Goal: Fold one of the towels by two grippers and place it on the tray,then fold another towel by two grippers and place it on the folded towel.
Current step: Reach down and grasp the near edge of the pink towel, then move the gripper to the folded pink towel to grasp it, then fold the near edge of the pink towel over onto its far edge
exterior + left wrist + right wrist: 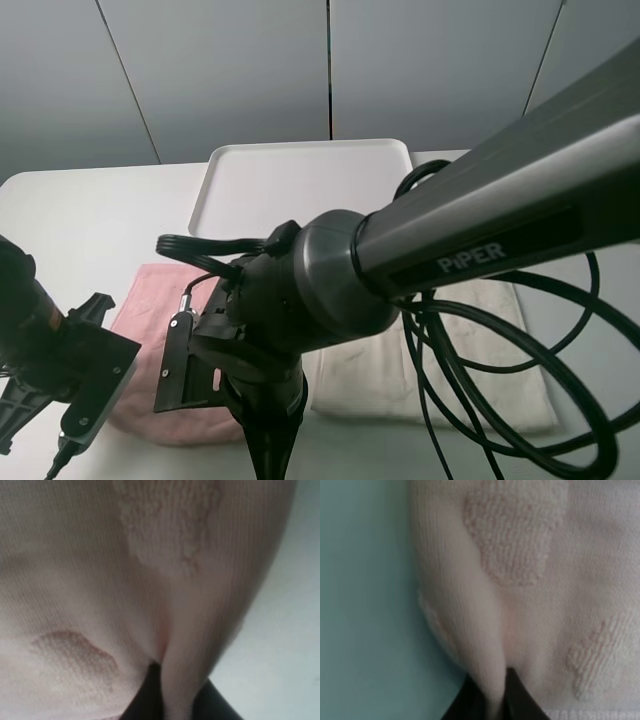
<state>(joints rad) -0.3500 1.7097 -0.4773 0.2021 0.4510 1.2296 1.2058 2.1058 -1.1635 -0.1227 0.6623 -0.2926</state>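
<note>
Apparently pink towel's [150,300] length runs toward tray [300,180].

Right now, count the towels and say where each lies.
2: pink towel at front left, white towel at front right, both before the tray; the right arm may hide more.

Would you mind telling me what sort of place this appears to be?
Probably a robotics lab bench: a plain white table against grey wall panels, a PIPER-marked arm trailing loose cables, and a tray and pink towel set out.
</note>
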